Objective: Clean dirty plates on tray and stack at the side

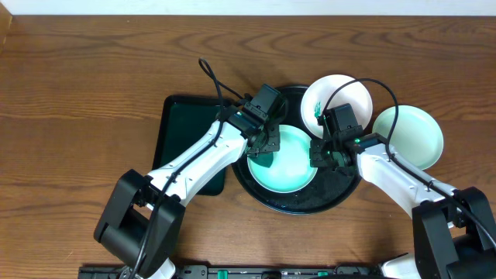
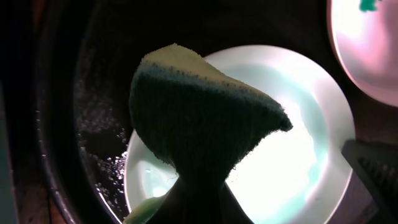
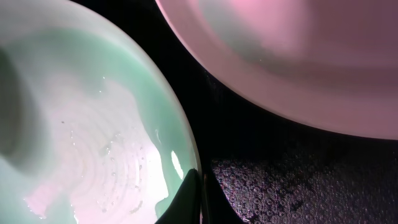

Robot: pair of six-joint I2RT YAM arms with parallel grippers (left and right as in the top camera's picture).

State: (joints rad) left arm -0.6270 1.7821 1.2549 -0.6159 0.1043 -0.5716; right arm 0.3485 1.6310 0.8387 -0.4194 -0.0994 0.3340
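A mint-green plate lies wet on the round black tray. My left gripper is shut on a dark green sponge and holds it over the plate's left part. At the plate's right edge my right gripper is shut, one finger on each side of the rim. A white plate with a green smear rests tilted on the tray's far right rim and also shows as a pink plate in the right wrist view. Another mint-green plate sits on the table to the right.
A rectangular dark tray lies to the left of the round tray, under my left arm. The wooden table stretches to the far left and back. Water beads cover the black tray floor.
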